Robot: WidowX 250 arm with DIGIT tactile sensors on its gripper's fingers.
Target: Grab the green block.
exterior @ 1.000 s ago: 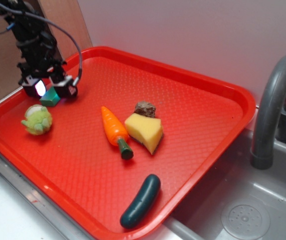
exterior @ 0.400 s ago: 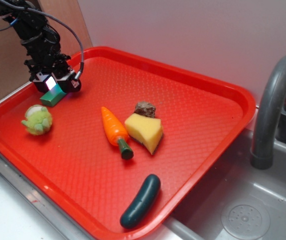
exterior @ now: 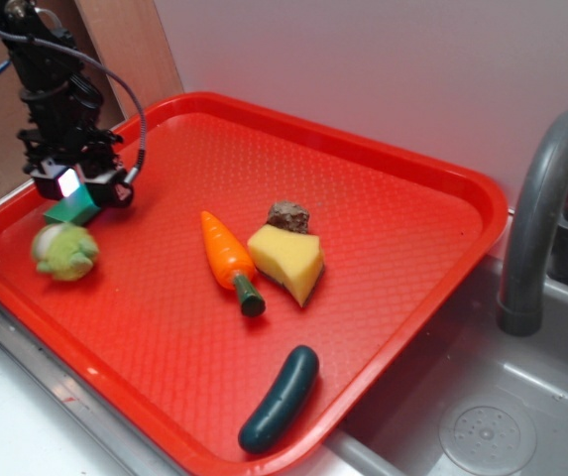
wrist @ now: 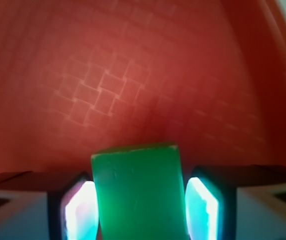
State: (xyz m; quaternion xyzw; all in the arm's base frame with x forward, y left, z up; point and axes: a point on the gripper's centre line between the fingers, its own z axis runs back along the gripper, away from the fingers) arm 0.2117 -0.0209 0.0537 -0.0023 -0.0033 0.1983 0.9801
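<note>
**Green block sitting between the gripper's fingers at the tray's far left**

The green block [exterior: 72, 209] is lying at the upper left of the exterior view, on the red tray [exterior: 383, 169] near its left rim. The gripper [exterior: 79, 187] is closing on it: in the wrist view the block [wrist: 139, 192] is filling the gap between both lit fingers [wrist: 78, 210], touching each side. Just below it, the fuzzy light-green toy [exterior: 63, 251] is resting. Toward the centre, a toy carrot [exterior: 228, 257] is lying beside a yellow cheese wedge [exterior: 288, 260]. A dark green cucumber [exterior: 280, 399] is lying near the lower edge.
</note>
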